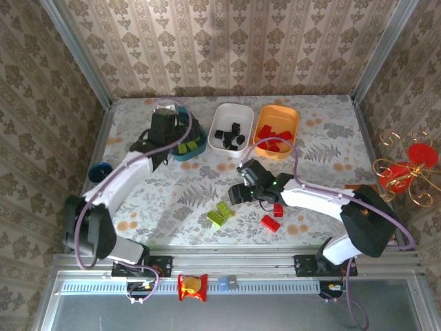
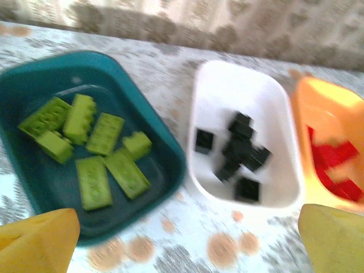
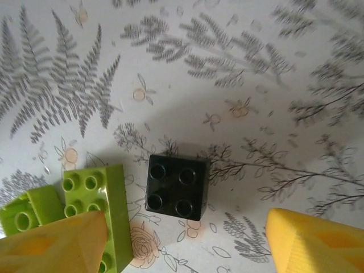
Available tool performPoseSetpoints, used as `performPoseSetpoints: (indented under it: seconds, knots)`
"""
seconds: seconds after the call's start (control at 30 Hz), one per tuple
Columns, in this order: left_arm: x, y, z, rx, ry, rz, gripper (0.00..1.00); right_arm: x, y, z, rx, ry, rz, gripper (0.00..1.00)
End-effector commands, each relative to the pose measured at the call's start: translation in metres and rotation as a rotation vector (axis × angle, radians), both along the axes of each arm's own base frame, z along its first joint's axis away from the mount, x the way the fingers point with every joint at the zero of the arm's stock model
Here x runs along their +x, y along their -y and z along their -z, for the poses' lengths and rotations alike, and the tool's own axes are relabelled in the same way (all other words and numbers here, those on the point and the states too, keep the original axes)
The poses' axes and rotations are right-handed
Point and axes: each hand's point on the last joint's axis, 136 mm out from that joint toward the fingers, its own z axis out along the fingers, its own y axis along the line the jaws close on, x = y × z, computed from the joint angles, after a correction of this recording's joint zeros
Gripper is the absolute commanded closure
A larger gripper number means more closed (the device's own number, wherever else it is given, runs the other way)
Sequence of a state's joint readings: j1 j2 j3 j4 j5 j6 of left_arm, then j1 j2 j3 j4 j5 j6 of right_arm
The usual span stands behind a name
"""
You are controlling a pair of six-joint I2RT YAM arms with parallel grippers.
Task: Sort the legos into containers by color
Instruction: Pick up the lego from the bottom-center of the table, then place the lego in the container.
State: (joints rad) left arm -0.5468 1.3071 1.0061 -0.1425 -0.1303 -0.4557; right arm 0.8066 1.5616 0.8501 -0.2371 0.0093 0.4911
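Mostly sorted: 2 green legos (image 1: 216, 218), 2 red legos (image 1: 270, 223), 1 black lego (image 3: 176, 186) left on table (image 1: 172, 196); left gripper (image 2: 187, 244) open, empty over teal tray (image 2: 40, 187), right gripper (image 3: 187, 244) open above black lego

Left wrist view: motion blur is softening the orange tray (image 2: 330, 105), which the right edge is cropping. Right wrist view: a yellow fingertip (image 3: 51, 244) is covering part of the lime-green bricks (image 3: 96, 187).
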Motion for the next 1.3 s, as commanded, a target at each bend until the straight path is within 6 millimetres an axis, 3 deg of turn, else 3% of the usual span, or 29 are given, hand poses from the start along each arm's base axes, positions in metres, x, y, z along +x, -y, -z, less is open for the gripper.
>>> performPoseSetpoints:
  seconds: [0.0, 0.23, 0.53, 0.6, 0.8, 0.9, 1.0, 1.13, 1.27]
  knots:
    - [-0.026, 0.004, 0.014, 0.0, -0.013, 0.021, 0.0, 0.009, -0.01, -0.001, -0.025, 0.04, -0.015, 0.25]
    - [-0.068, -0.01, 0.038, 0.031, -0.044, 0.027, 0.0, 0.015, -0.005, 0.011, -0.069, 0.045, 0.018, 0.32]
    - [-0.097, -0.031, 0.075, 0.061, -0.121, 0.003, 0.0, 0.011, -0.009, 0.025, -0.118, 0.025, -0.015, 0.33]
    - [-0.1, -0.034, 0.079, 0.061, -0.126, -0.001, 0.0, 0.011, -0.006, 0.028, -0.141, 0.022, -0.008, 0.39]
    - [-0.105, -0.038, 0.082, 0.055, -0.123, -0.006, 0.0, 0.015, 0.001, 0.027, -0.179, 0.038, 0.001, 0.67]
    - [-0.106, -0.037, 0.086, 0.059, -0.134, 0.006, 0.0, 0.025, 0.003, 0.009, -0.164, 0.076, 0.008, 0.73]
    - [-0.108, -0.036, 0.093, 0.063, -0.151, 0.015, 0.0, 0.046, 0.007, -0.025, -0.125, 0.136, 0.023, 0.76]
    - [-0.112, -0.034, 0.102, 0.046, -0.174, 0.024, 0.0, 0.087, 0.007, -0.08, -0.044, 0.22, 0.052, 0.77]
    - [-0.115, -0.032, 0.108, 0.028, -0.187, 0.034, 0.0, 0.134, 0.004, -0.109, -0.005, 0.27, 0.099, 0.78]
